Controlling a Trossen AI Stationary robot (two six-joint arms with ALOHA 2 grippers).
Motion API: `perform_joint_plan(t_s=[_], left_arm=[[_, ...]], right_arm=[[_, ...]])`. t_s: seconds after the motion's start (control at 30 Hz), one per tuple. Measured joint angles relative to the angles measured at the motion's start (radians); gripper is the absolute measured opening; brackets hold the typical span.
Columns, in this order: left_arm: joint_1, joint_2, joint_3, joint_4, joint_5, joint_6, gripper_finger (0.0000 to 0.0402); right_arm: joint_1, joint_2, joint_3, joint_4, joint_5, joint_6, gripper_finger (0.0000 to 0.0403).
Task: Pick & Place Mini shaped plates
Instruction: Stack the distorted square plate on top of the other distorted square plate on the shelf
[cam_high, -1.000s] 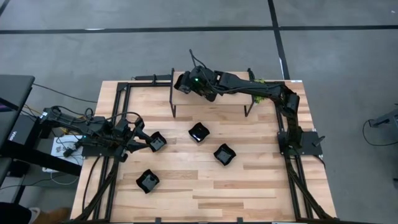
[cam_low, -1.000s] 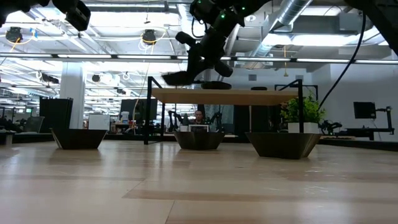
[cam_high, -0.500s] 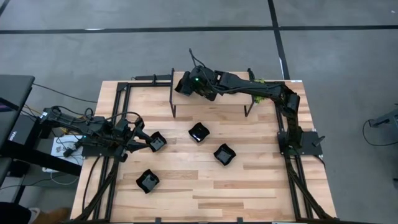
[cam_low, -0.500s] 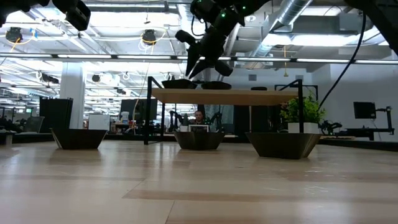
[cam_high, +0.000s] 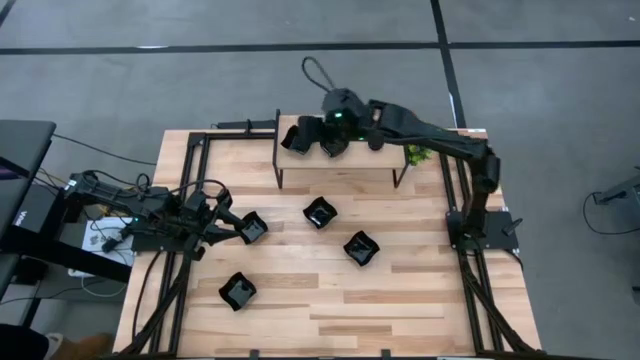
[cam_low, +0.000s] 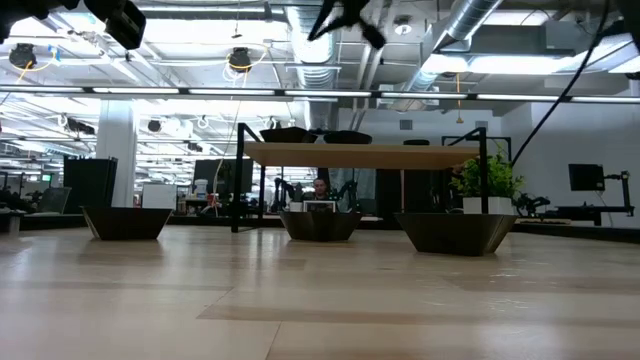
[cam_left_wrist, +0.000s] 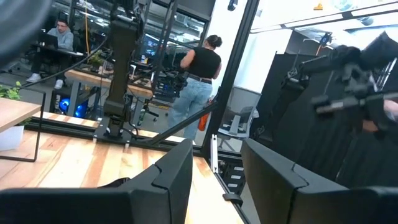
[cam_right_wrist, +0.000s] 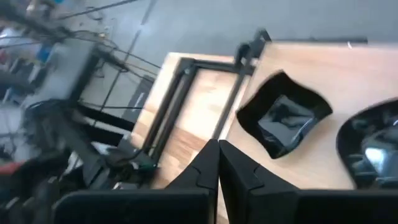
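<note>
Two plates on the shelf, four on the table

The right gripper (cam_high: 335, 122) hovers above the raised shelf (cam_high: 350, 165), fingers closed and empty, over two mini shaped plates (cam_high: 293, 138). Four lie well apart on the table (cam_high: 420, 290). The left gripper (cam_high: 228, 222) waits with fingers parted beside one plate (cam_high: 253, 227) near the left edge.

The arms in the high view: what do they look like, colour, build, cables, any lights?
Both arms are dark, jointed and slim. The right arm carries a small green light near its wrist and a looping black cable above the right gripper. The left arm trails a bundle of black cables; the left gripper has two blocky black fingers.
</note>
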Motion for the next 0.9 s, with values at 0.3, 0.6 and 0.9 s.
perform_joint_plan(t_s=[0.3, 0.6, 0.9], left_arm=[[0.001, 0.0, 0.0, 0.006, 0.0, 0.0, 0.014], [0.001, 0.055, 0.0, 0.012, -0.063, -0.111, 0.014], [0.0, 0.204, 0.0, 0.014, -0.111, -0.268, 0.014]], right_arm=[[0.109, -0.191, 0.0, -0.266, 0.026, -0.232, 0.0001], [0.257, -0.279, -0.005, -0.481, 0.031, -0.476, 0.0], [0.362, -0.529, -0.425, -0.251, 0.027, -0.496, 0.0]])
